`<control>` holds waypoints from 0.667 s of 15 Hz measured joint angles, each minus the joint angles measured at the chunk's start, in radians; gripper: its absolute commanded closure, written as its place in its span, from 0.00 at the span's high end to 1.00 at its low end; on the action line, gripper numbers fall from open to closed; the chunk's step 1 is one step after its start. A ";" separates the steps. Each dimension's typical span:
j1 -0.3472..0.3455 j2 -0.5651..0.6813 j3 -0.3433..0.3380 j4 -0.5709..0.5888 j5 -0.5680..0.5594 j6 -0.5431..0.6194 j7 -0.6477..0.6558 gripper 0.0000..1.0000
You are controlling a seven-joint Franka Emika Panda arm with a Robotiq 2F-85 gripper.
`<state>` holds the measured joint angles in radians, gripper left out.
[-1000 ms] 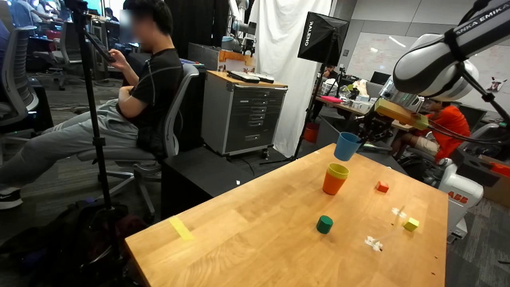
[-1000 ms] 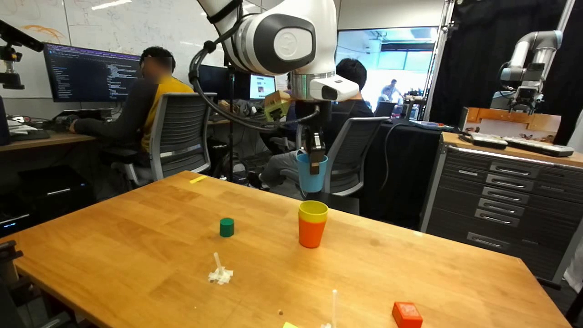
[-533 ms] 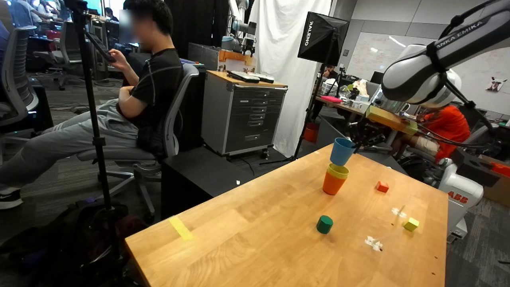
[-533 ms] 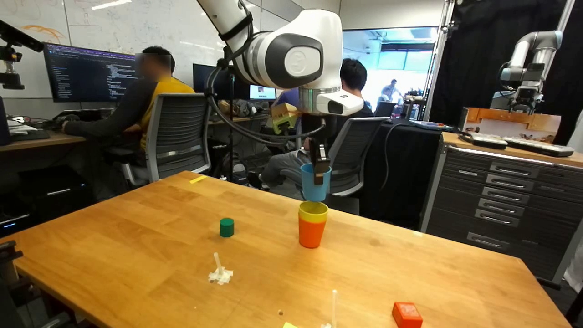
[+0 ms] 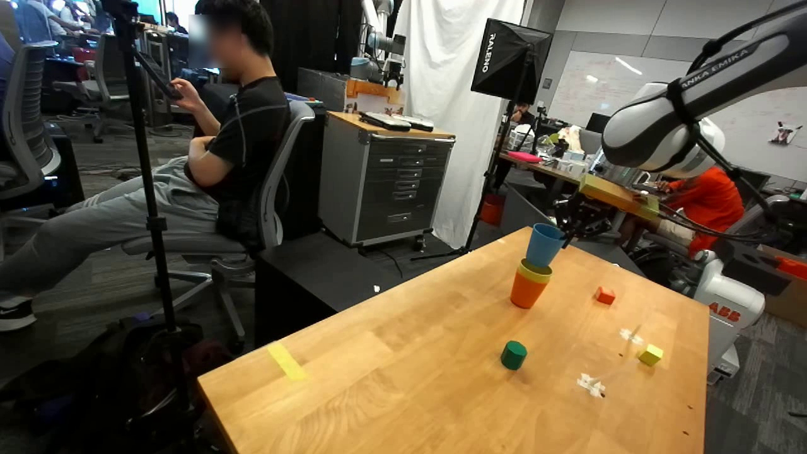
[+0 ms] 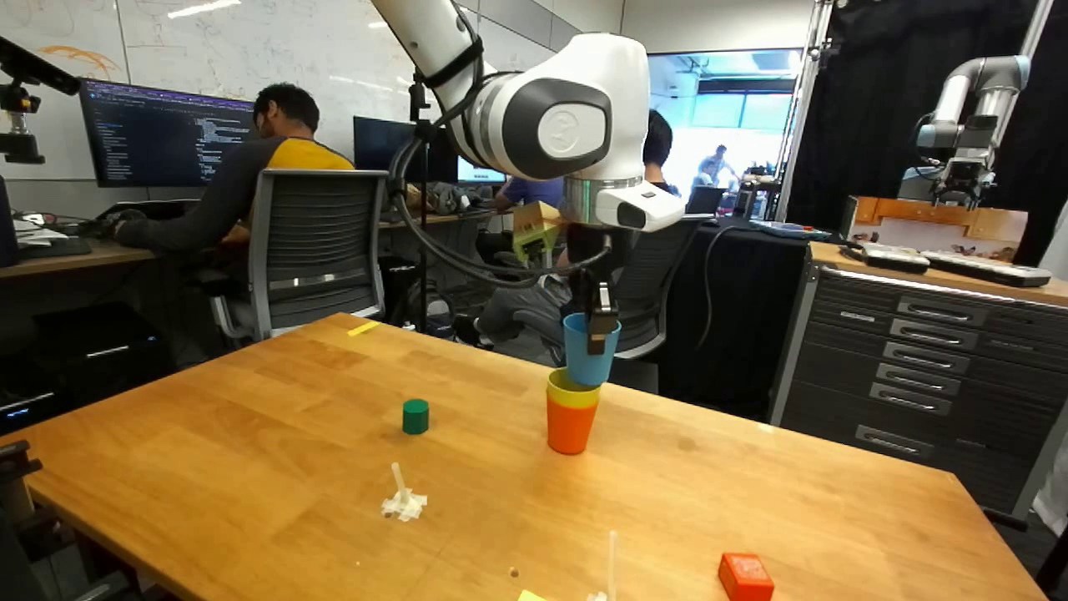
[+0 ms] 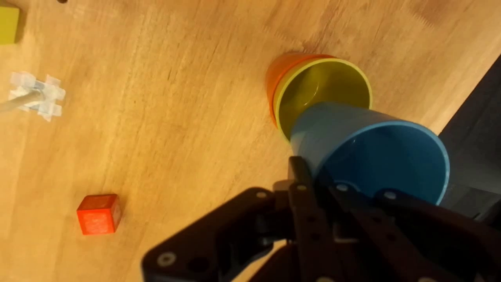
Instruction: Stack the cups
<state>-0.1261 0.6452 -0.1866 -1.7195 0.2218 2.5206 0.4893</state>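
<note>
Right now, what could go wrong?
In an exterior view, the blue cup looks off-centre over the yellow cup, so its base might catch the rim. The gripper pinches the blue cup's wall at one side, so contact could tilt it. Pushing might topple the orange-red cup beneath.

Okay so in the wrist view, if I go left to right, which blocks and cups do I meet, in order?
Yellow block, red block, orange-red cup with the yellow cup nested inside it, blue cup, its rim reaching furthest right.
</note>
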 measured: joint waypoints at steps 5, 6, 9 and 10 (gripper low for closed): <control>0.000 0.022 0.022 0.009 0.003 -0.008 0.000 0.04; 0.000 0.025 0.027 0.010 0.003 -0.010 0.000 0.03; 0.001 0.032 0.034 0.011 0.003 -0.015 0.000 0.03; 0.002 0.033 0.035 0.011 0.003 -0.016 0.000 0.03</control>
<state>-0.1242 0.6787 -0.1517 -1.7083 0.2250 2.5050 0.4892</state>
